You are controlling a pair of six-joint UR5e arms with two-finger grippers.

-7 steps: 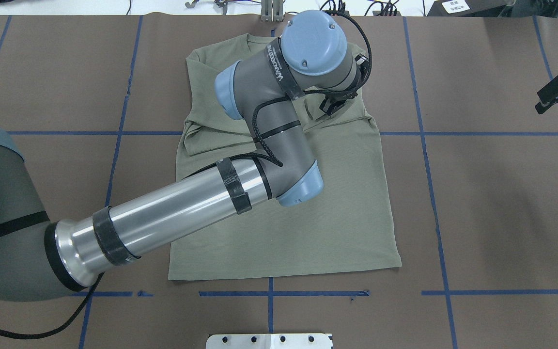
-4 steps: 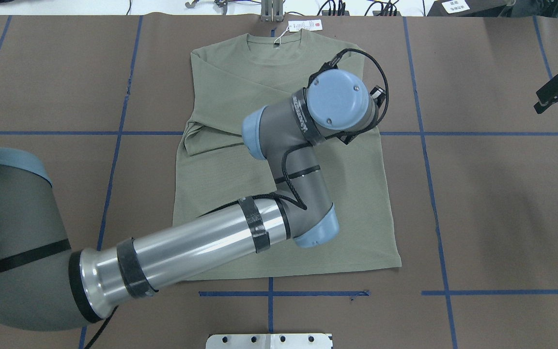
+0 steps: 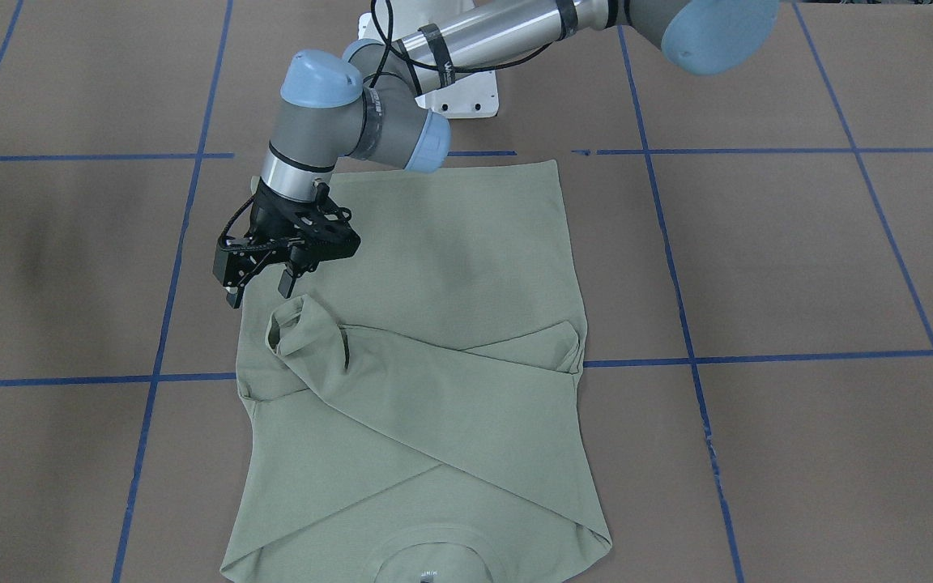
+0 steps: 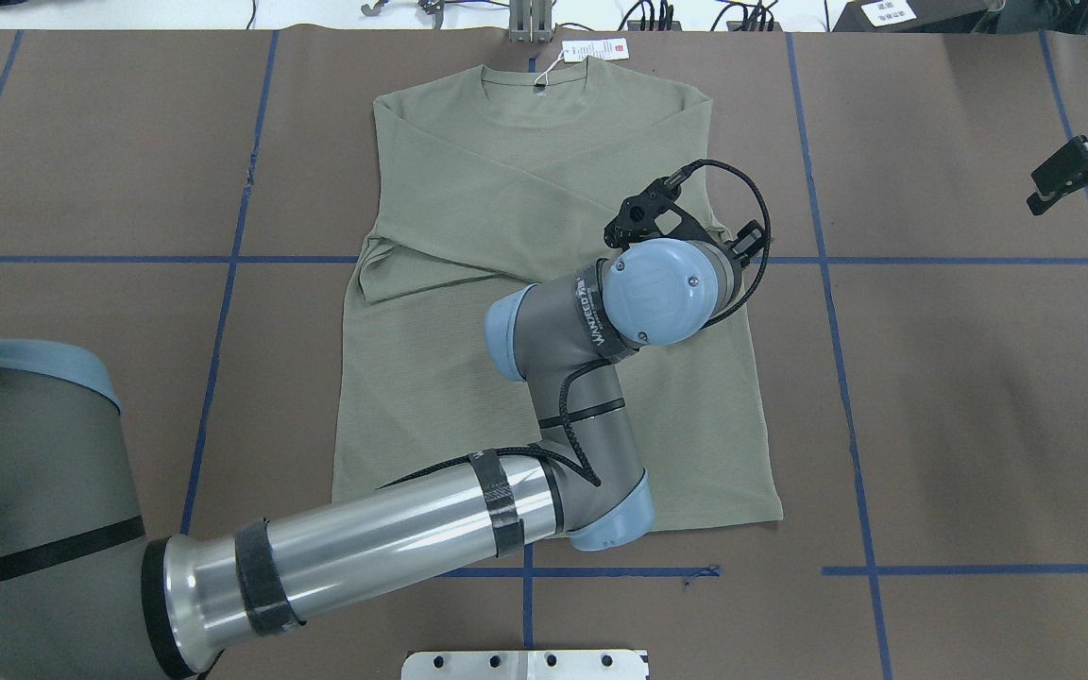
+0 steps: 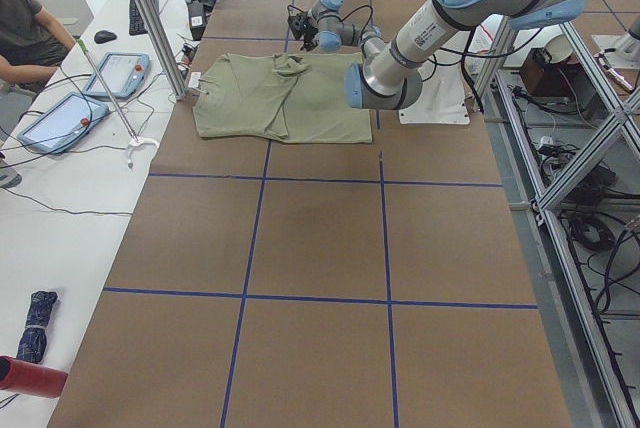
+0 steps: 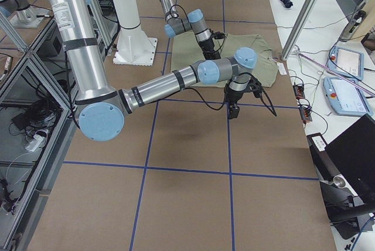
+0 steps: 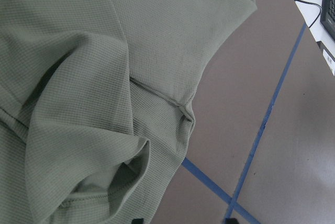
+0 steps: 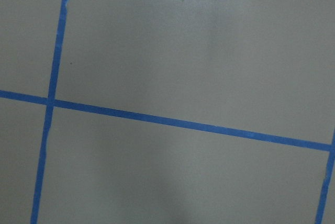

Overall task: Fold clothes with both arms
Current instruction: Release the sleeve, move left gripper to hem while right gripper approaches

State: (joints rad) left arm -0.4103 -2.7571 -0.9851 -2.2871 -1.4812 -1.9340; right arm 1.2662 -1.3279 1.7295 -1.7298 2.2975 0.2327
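Observation:
The clothes are one sage-green long-sleeved shirt lying flat on the brown table, both sleeves crossed over the chest, hang tag at the collar. My left arm reaches across it. Its gripper hangs open just above the shirt's right edge, beside the folded sleeve's cuff, holding nothing. The left wrist view shows that cuff and the dark fingertips at the bottom edge. My right gripper hovers off the shirt near the table's right end; it is open.
Blue tape lines grid the table. The white pedestal stands at the robot's side of the shirt. A side bench holds tablets, and a seated person is beside it. The right wrist view shows only bare table.
My left arm has drawn back from the collar area toward the robot along the shirt's right side, uncovering the hang tag. The right gripper shifted slightly.

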